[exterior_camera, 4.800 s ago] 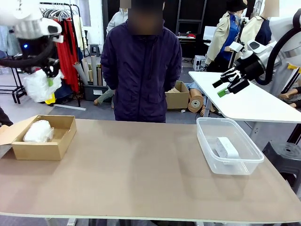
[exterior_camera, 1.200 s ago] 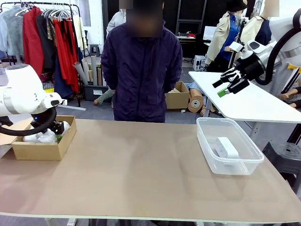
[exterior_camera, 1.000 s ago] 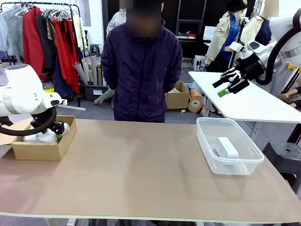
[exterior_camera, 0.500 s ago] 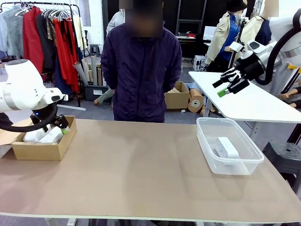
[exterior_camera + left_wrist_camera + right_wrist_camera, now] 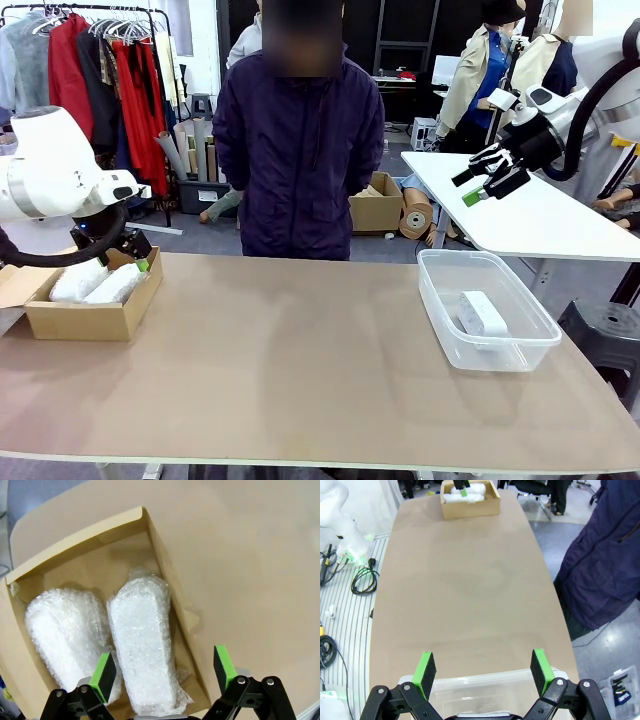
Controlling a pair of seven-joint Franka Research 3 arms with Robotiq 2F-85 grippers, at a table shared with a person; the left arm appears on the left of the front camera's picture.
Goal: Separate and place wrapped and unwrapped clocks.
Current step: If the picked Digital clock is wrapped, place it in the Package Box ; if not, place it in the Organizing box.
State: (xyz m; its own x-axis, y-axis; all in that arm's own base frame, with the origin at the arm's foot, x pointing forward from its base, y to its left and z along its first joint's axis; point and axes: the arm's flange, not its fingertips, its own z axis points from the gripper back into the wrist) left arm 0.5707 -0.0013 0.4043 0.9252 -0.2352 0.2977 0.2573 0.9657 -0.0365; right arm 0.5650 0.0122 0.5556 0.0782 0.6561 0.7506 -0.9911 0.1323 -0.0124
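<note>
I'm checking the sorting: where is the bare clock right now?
The bare clock lies inside the clear plastic tub on the table's right side in the front view, far from the cardboard box at the left.

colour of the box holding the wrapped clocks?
Brown cardboard box; clearest in the left wrist view.

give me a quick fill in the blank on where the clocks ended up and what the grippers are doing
1. Both bubble-wrapped clocks lie side by side in the ____ box.
2. The bare white clock lies in the clear plastic ____.
3. The left gripper hangs over the box with its jaws ____ and nothing between them.
4. The right gripper, raised above the tub, holds ____.

Missing words: cardboard; tub; open; nothing
</note>
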